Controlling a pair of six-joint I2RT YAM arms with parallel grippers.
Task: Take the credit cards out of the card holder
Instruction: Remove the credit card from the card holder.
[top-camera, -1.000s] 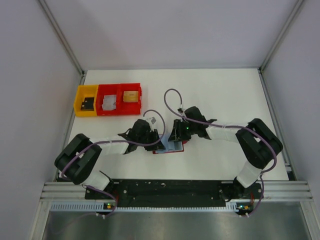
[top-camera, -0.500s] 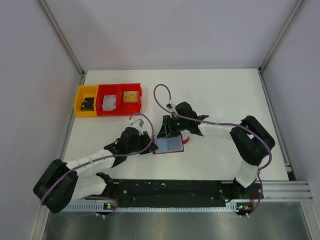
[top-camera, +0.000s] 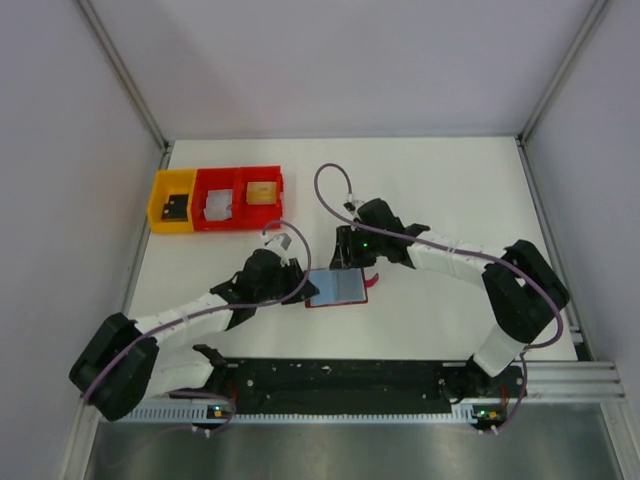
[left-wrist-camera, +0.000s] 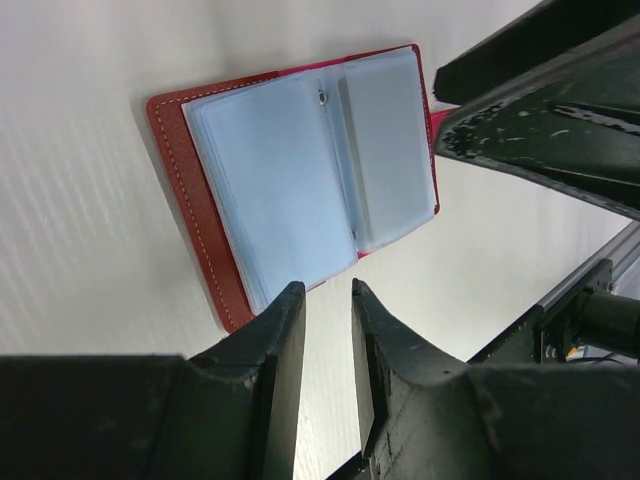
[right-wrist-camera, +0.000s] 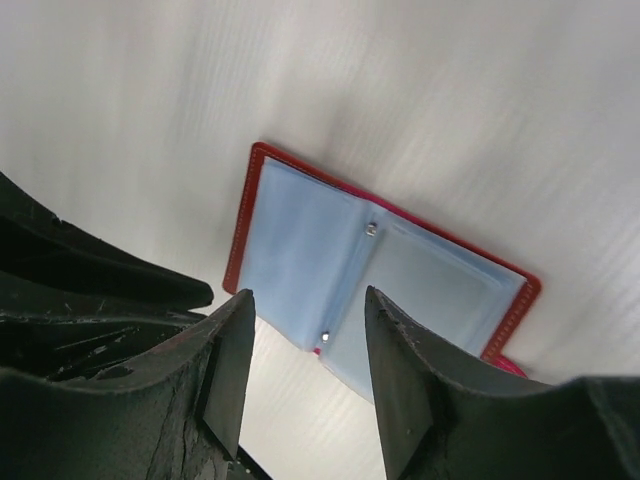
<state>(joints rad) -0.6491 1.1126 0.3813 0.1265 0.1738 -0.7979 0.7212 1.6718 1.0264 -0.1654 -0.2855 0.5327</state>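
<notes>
The left gripper has its two black fingers only a little apart. The gap between them is narrow and nothing is in it. Its tips are just beside one edge of the card holder, but whether they touch the red cover I cannot tell. The right gripper stands wider, with the jaws clearly apart, and it also holds nothing. It hangs over the open card holder, and between its fingers one sees the fold with two small metal studs. The card holder lies open and flat on the white table, in the near middle part, with a red border around pale grey-blue pockets. The credit cards cannot be made out: the pockets look smooth and pale, and I cannot tell if cards are inside them. In the top view the left arm is stretched low from its base and goes diagonally to the left edge of the card holder. The right arm makes a big bend on the right side and reaches the far edge of it, with a lilac cable looping above its wrist. At the far left of the table a yellow bin and two red bins stand side by side, each with a small thing inside. Plain pale walls close the table on three sides, and a metal rail runs along the near edge.
</notes>
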